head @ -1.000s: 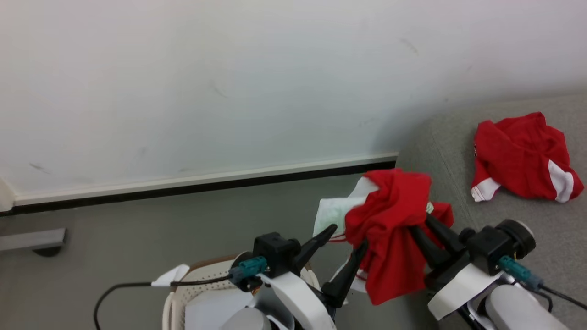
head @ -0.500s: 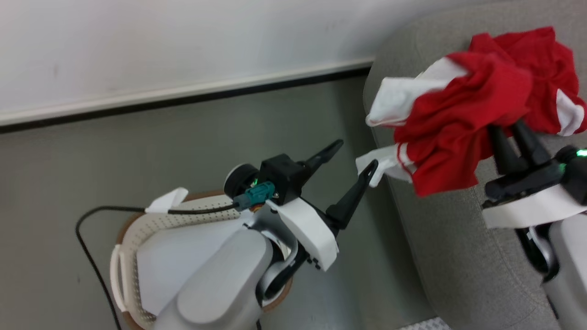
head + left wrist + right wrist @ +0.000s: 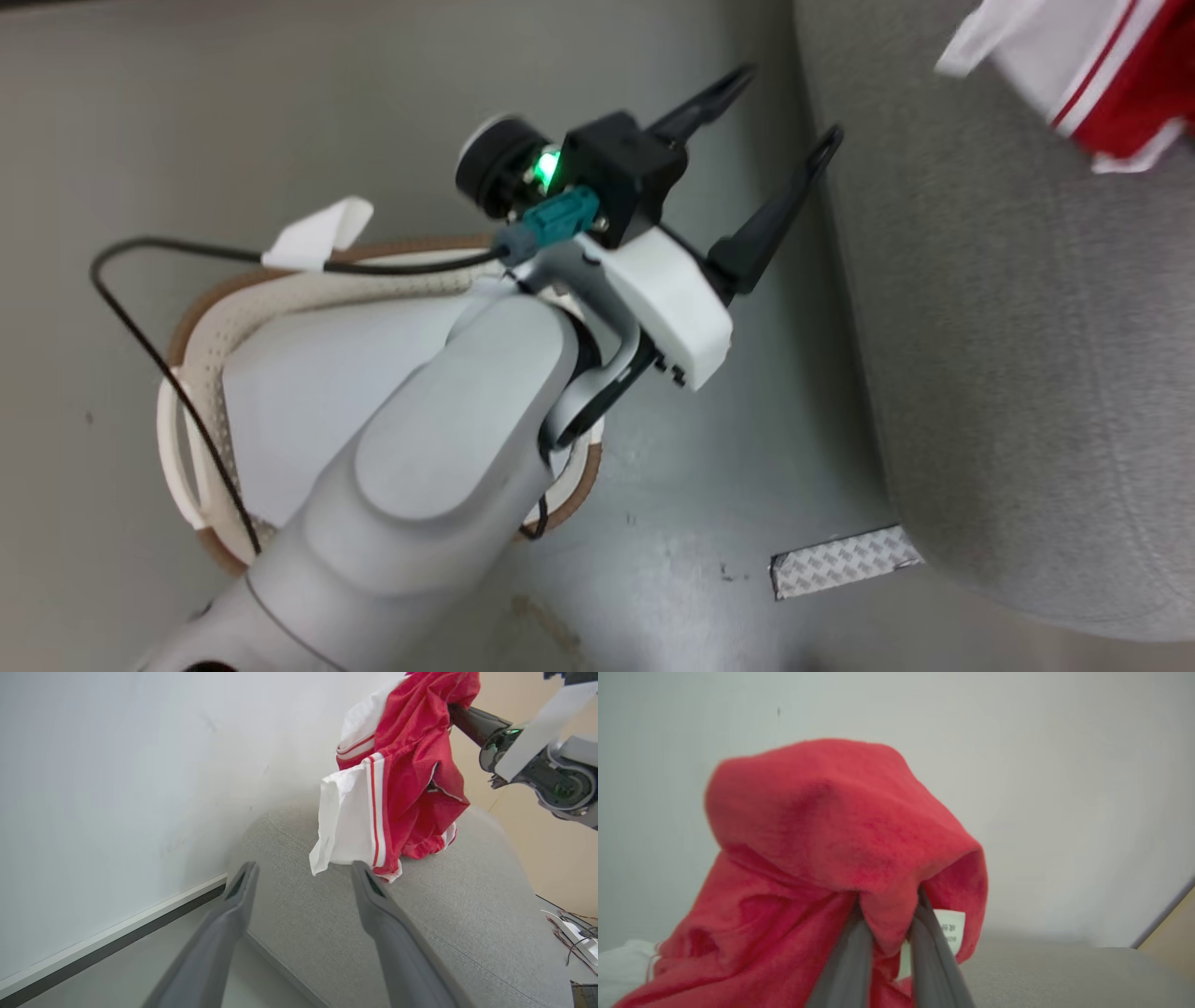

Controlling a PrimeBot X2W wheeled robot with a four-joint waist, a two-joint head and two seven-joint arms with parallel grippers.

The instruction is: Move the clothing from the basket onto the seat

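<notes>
Head view: basket point(image 3: 201, 313) on the floor at left, its middle and right rim hidden behind the pale left forearm point(image 3: 448, 439). Its inside looks pale, contents unclear. Left gripper point(image 3: 789, 103) sits above the floor just beside the seat point(image 3: 1008, 327), jaws spread wide, empty. Clothing point(image 3: 1116, 93) is cut off at the top right corner, over the seat. Left wrist view: it hangs with its long axis vertical, white striped end down. Cannot tell if the lowest folds touch the seat. Right gripper point(image 3: 888, 914) pinches a red fold, fingertips buried in fabric, label point(image 3: 951, 931) just beside.
</notes>
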